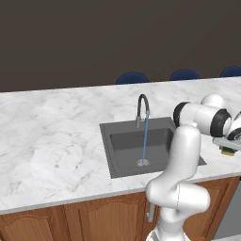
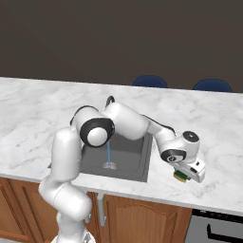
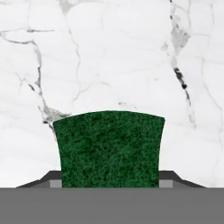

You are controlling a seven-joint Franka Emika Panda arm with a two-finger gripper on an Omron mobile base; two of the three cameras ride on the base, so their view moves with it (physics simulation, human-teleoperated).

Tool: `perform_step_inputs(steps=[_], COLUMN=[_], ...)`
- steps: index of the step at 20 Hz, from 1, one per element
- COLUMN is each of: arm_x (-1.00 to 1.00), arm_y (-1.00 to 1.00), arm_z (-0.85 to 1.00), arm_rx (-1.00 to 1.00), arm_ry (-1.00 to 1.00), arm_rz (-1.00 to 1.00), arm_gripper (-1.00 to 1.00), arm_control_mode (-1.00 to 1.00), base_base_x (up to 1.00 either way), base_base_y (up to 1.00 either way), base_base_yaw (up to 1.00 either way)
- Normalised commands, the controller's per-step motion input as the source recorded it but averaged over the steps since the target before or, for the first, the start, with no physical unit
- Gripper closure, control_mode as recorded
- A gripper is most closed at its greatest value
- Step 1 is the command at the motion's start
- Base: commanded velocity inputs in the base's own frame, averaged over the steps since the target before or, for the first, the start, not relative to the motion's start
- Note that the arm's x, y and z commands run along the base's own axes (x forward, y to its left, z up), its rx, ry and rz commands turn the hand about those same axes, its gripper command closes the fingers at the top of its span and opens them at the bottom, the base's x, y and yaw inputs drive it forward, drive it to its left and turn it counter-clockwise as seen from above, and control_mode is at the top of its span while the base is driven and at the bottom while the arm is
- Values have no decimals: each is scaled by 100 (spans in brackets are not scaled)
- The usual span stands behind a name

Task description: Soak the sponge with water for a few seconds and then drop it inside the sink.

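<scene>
The sponge [image 3: 109, 146] shows its green top close up between my two finger tips, which press on its left and right sides. Seen from the base, the sponge [image 2: 180, 176] sits low over the marble counter right of the sink [image 2: 142, 167], near the front edge, with my gripper [image 2: 182, 172] shut on it from above. In the left base view the sponge [image 1: 228, 151] peeks out under the hand [image 1: 229, 147]. The water [image 1: 144, 139] runs as a thin blue stream from the faucet [image 1: 142, 106] down to the drain [image 1: 142, 163] of the sink [image 1: 106, 141].
White marble counter [image 1: 52, 136] stretches wide to the left of the sink. Blue chair backs [image 1: 132, 77] [image 1: 184, 74] stand behind the counter. Wooden cabinet fronts [image 2: 142, 218] run below the front edge, with a dark appliance [image 2: 218, 228] at the right.
</scene>
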Motion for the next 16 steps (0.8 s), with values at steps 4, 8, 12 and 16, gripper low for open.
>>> perform_step_inputs(steps=[4, 8, 12, 16], arm_x=[0, 0, 0, 0], arm_y=[54, 47, 53, 58], arm_z=[42, 70, 60, 29], arm_rx=[0, 0, 0, 0], arm_ry=[0, 0, 0, 0], arm_rz=[2, 6, 5, 11], arm_gripper=[100, 100, 100, 100], arm_control_mode=[-100, -100, -100, -100], base_base_x=[0, 0, 0, 0], base_base_y=[0, 0, 0, 0], base_base_yaw=[0, 0, 0, 0])
